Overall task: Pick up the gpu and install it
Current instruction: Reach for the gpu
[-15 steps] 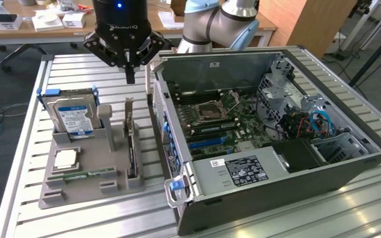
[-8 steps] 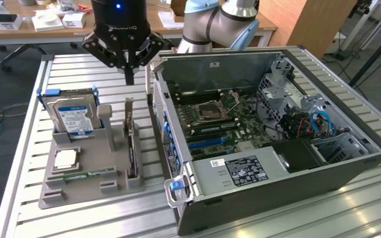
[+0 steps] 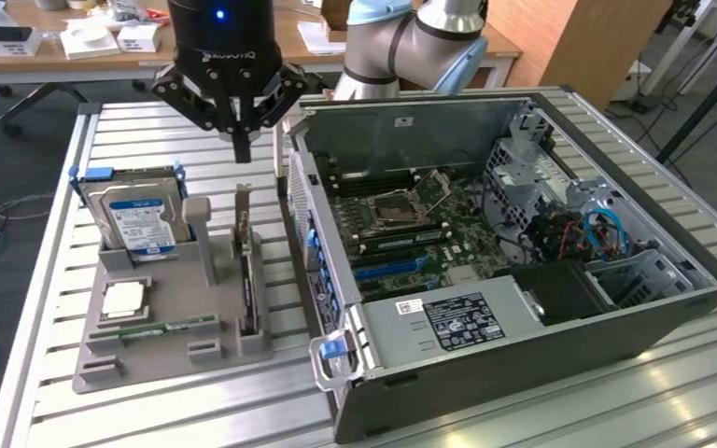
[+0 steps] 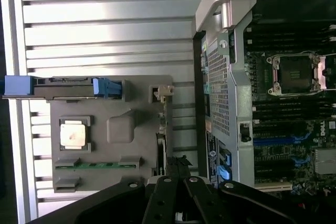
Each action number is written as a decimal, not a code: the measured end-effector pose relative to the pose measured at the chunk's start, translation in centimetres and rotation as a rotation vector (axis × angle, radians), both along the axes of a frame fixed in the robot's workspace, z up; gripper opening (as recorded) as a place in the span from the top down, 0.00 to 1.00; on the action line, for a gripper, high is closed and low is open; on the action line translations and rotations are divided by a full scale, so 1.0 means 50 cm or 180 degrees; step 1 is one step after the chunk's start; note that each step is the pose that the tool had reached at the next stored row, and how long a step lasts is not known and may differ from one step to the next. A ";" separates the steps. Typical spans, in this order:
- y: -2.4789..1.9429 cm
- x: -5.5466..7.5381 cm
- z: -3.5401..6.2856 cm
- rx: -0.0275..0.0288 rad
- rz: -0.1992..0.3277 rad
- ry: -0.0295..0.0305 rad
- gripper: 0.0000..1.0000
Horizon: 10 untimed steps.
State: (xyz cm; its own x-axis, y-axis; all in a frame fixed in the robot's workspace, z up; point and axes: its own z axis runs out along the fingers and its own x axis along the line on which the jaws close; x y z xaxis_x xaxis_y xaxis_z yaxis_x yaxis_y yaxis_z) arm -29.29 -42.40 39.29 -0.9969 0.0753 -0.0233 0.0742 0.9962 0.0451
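The gpu [image 3: 246, 280] stands on its long edge in a slot of the grey holder tray [image 3: 165, 359], its silver bracket end up toward the far side. In the wrist view the gpu [image 4: 161, 142] shows edge-on as a thin dark strip. My gripper [image 3: 244, 147] hangs above the far end of the card, apart from it, fingers shut and holding nothing. In the wrist view the gripper [image 4: 177, 162] has its fingertips together over the card's line.
On the same tray sit a hard drive [image 3: 145, 217] with blue clips, a processor chip [image 3: 123, 300] and a green memory stick [image 3: 160, 328]. The open computer case [image 3: 608, 322] lies to the exterior view's right, its motherboard [image 3: 402, 224] exposed, its side wall [image 3: 299, 201] close beside the card.
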 end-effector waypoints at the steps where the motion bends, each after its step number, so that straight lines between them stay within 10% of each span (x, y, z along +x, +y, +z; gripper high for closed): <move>1: -0.0012 0.000 0.000 0.0000 0.0000 0.0000 0.90; 10: -0.0162 -0.002 0.000 0.0000 0.0000 0.0000 0.90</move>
